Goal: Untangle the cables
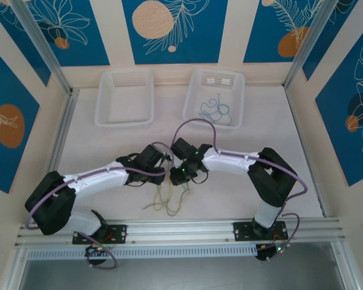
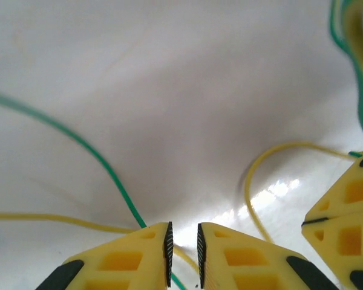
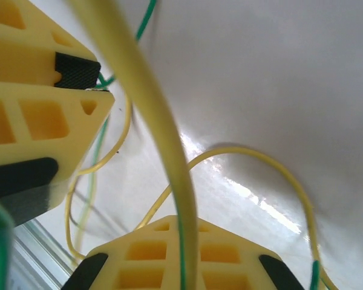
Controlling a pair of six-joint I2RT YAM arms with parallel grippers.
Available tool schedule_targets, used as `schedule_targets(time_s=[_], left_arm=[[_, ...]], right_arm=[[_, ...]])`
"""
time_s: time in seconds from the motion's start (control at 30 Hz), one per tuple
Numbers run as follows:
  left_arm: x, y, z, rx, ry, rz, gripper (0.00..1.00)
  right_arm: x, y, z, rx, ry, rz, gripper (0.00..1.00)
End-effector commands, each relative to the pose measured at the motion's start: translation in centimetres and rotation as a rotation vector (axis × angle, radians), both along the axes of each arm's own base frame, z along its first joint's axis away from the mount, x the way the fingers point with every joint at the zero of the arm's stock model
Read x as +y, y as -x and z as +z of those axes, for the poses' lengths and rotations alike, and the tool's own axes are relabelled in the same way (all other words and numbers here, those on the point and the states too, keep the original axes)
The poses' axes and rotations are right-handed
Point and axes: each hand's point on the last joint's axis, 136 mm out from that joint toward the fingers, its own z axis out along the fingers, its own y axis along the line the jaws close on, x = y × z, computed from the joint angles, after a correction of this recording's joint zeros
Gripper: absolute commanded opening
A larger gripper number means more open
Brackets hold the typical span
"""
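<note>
where both wrists meet low over the white table, the cables (yellow and green strands) trail from under the grippers toward the arm bases. left gripper: jaws almost together with a narrow slit between the pads. a green cable and a yellow cable come in from its left and run into that slit, cannot tell if they are pinched. right gripper: closed tight on a blurred yellow strand with a green one beside it, both rising from between its fingers. it sits just right of the left gripper, close beside it. blue cables lie in a white basket, well beyond both grippers.
</note>
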Motion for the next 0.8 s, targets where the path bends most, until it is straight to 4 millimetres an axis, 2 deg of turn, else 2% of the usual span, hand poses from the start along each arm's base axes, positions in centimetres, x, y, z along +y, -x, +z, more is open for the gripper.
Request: schedule_targets(time_s=[0.0,0.17,0.37,0.47,0.6,0.67,0.77], left_arm=[[0.9,0.1,0.4,-0.021,-0.053,0.003,0.21],[1.5,0.1,0.2,-0.025,-0.074,0.02,0.21],[2.3,-0.1,0.4,-0.039,-0.102,0.043,0.22],[2.3,-0.4,1.2,-0.068,-0.091,0.053,0.25],[2.7,-1.0,3.0,-0.12,-0.076,0.078,0.26],[2.9,-1.3,3.8,-0.145,-0.077,0.09,0.27],[3.2,-1.7,5.3,-0.188,-0.063,0.107,0.28]], right_arm=[[1.1,-1.4,4.7,-0.106,-0.09,0.034,0.03],[0.2,-1.6,5.8,-0.119,-0.105,0.02,0.0],[-1.5,-2.2,9.1,-0.16,-0.142,-0.001,0.0],[-2.3,-2.4,10.9,-0.186,-0.176,0.01,0.0],[-2.4,-1.6,13.0,-0.133,-0.28,0.073,0.0],[-3.0,-1.9,12.8,-0.134,-0.239,0.062,0.0],[-3.4,-2.2,13.7,-0.162,-0.247,0.044,0.0]])
